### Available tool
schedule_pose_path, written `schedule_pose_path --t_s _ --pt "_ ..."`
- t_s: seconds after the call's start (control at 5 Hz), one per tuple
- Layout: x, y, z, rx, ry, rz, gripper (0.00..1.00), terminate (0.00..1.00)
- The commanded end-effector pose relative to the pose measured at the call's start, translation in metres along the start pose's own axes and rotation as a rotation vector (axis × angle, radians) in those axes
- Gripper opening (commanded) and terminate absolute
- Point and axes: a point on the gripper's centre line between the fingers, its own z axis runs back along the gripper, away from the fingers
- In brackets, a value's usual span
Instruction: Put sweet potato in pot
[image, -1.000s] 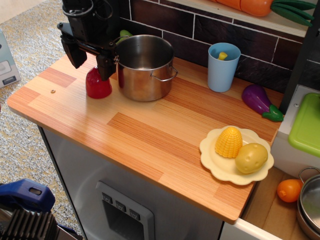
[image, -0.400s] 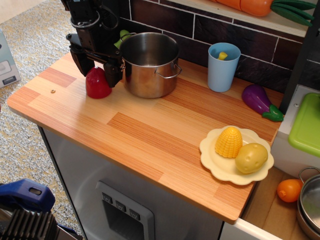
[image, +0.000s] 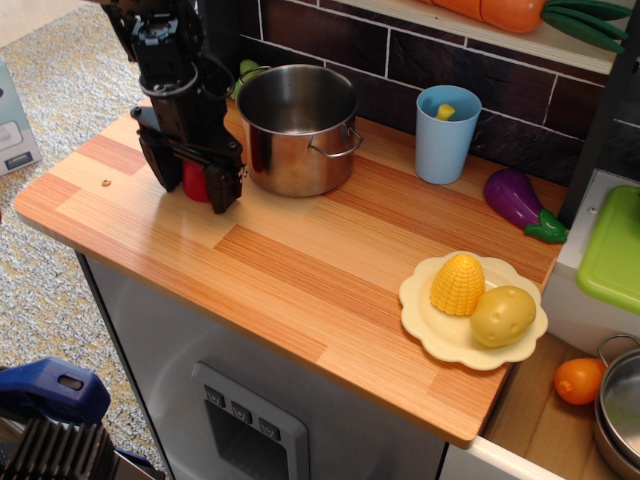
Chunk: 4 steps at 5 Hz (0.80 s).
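You have the gripper (image: 192, 180) low over the sweet potato (image: 196, 179), so that one jaw stands on each side of it. The toy sits on the tabletop (image: 300, 270), just left of the pot (image: 297, 130). The jaws are apart around it; if they already press it, I cannot tell. The arm points straight down, near the far left corner.

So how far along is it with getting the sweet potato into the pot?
Early stage. Done: the gripper is down around the red sweet potato, one finger on each side, beside the pot. In hand: the grasp; whether the fingers are pressing on it cannot be told. Left: lifting it off the counter, carrying it over the rim and releasing. The pot looks empty.
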Motion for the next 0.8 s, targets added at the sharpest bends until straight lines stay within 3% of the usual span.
schedule_pose_path --t_s 0.0,0.2,0.6 --pt "0.012 0.000 0.019 0.034 -0.060 0.006 0.00 0.00" --pt "0.014 0.001 0.031 0.049 -0.056 0.011 0.00 0.00" --pt "0.008 0.002 0.081 0.176 -0.081 0.042 0.00 0.00"
